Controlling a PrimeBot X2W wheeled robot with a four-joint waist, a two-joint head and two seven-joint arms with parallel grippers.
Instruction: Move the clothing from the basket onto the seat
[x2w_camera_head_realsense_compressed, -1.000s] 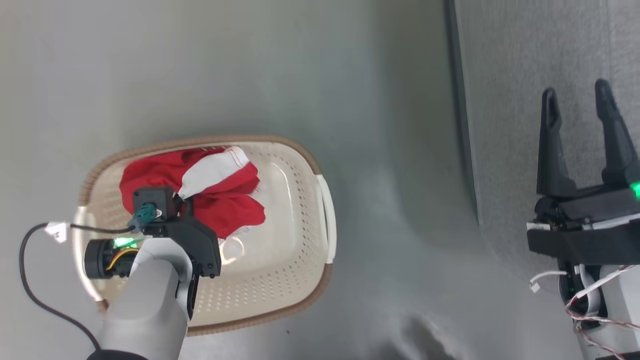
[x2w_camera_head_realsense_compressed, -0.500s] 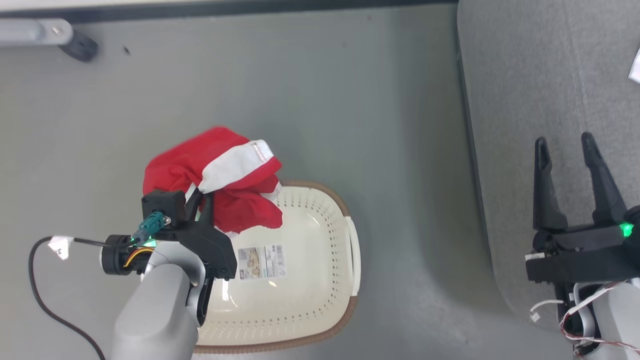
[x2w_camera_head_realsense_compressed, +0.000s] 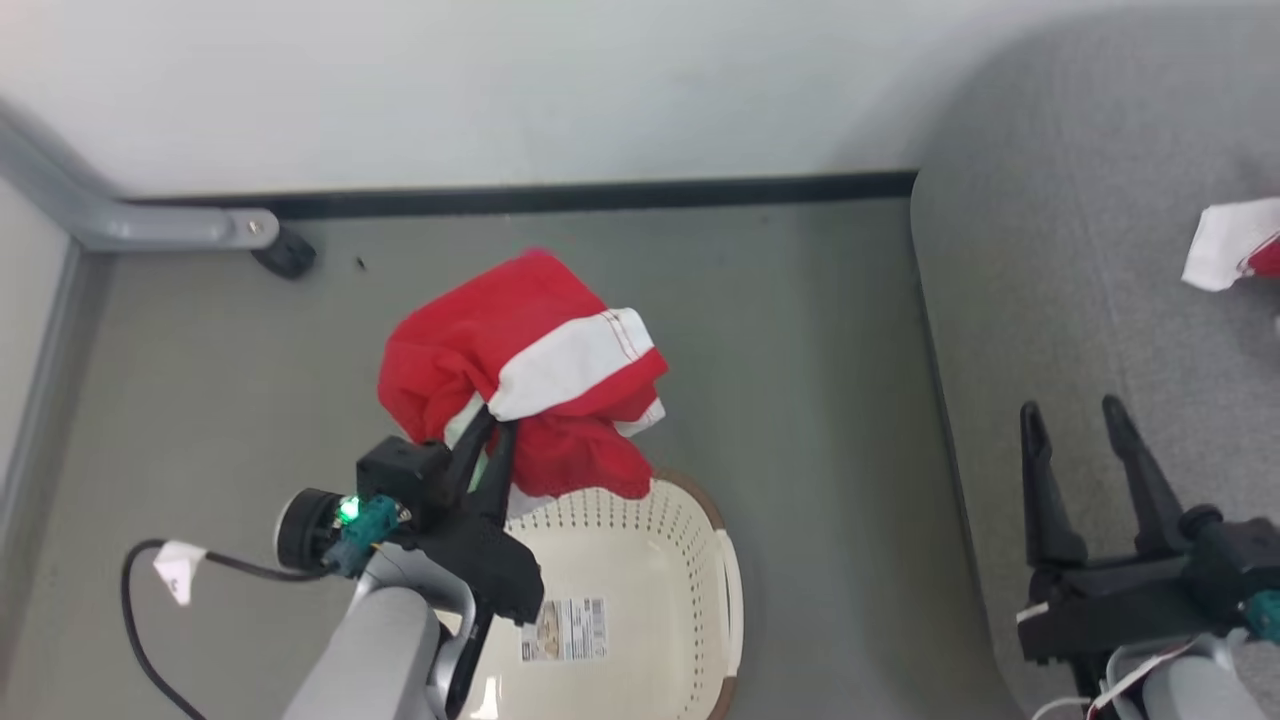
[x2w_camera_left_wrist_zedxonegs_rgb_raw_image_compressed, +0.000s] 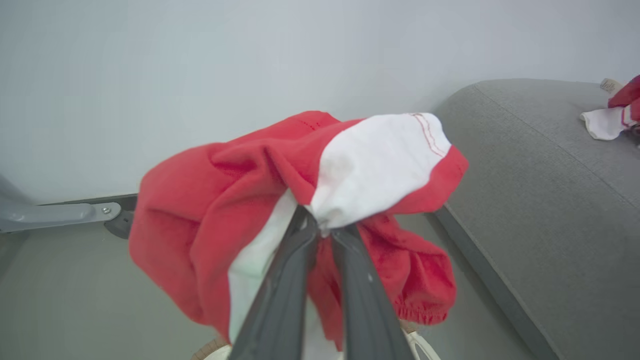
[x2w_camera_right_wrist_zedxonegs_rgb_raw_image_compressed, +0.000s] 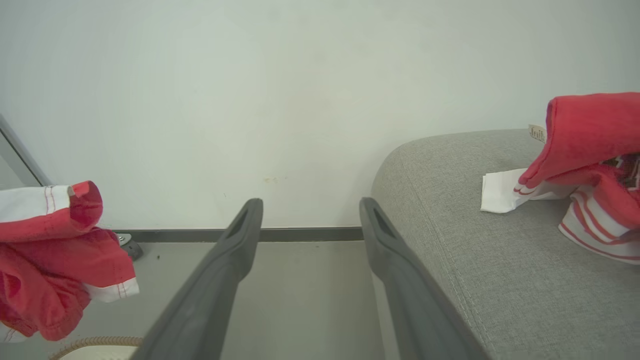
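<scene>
Forearm slanting upward, the left gripper (x2w_camera_head_realsense_compressed: 492, 425) pinches a red fabric garment with a white panel (x2w_camera_head_realsense_compressed: 500, 330) above the oval cream perforated basket (x2w_camera_head_realsense_compressed: 690, 600). The right gripper (x2w_camera_head_realsense_compressed: 1072, 418) hovers spread, empty, over the large grey upholstered seat (x2w_camera_head_realsense_compressed: 1080, 300) (another red-and-white garment (x2w_camera_head_realsense_compressed: 1225, 240) lies there).

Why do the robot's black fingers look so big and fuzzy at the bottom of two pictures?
In the left wrist view the left hand is close to the camera, so its fingers look huge and soft-edged, while the red clothing is sharper; in the right wrist view the right hand blurs likewise near the bottom edge, yet the sofa weave looks crisp.
</scene>
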